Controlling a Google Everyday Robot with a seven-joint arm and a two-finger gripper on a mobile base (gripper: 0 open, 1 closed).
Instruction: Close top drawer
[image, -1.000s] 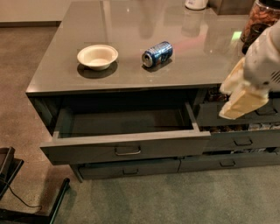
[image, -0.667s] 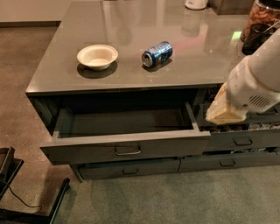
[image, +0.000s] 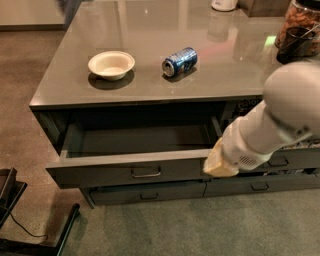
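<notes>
The top drawer (image: 100, 172) of the grey counter is pulled out towards me. It is wide, shallow and dark grey, with a small metal bar handle (image: 146, 173) at the centre of its front. Its inside (image: 140, 140) looks empty. My gripper (image: 218, 164), the pale tan end of the white arm (image: 280, 115), is at the right end of the drawer's front, at or against its face. The arm reaches in from the right and hides that corner of the drawer.
On the counter top (image: 150, 30) are a white bowl (image: 111, 64) and a blue can (image: 179, 61) lying on its side. A jar (image: 300, 25) stands at the far right. Slimmer drawers (image: 145, 194) sit below, more drawers (image: 282, 162) to the right. A black stand (image: 15, 220) is at lower left.
The arm has swung left and down, from beside the right-hand drawers to the right end of the top drawer's front. The drawer stays open as before.
</notes>
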